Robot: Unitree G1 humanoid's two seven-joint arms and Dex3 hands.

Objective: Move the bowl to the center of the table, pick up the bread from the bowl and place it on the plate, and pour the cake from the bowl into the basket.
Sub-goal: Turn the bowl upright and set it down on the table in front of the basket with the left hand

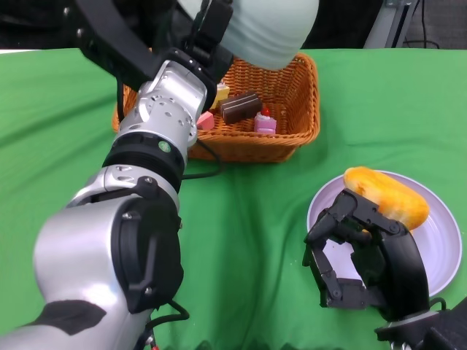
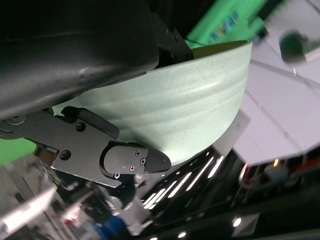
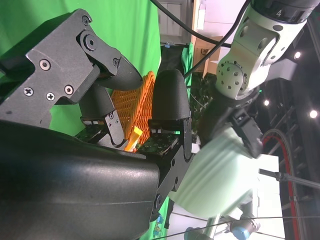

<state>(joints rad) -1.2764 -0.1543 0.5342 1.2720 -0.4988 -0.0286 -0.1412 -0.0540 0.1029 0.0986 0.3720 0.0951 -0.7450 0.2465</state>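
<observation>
The left hand (image 1: 208, 33) grips the tipped green bowl (image 1: 255, 29) over the basket (image 1: 292, 135) so cakes (image 1: 241, 106) fall in. The right hand (image 1: 357, 255), fingers mostly closed, rests by the bread (image 1: 387, 195) on the plate (image 1: 441, 248).

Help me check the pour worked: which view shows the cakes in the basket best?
The head view: the cakes lie plainly inside the basket. The right wrist view shows only part of the basket and a yellow cake past the right hand; the left wrist view shows none.

A lab or studio: green cloth (image 1: 350, 109) covers the table, with dark and white surroundings and ceiling lights (image 3: 313, 114).
</observation>
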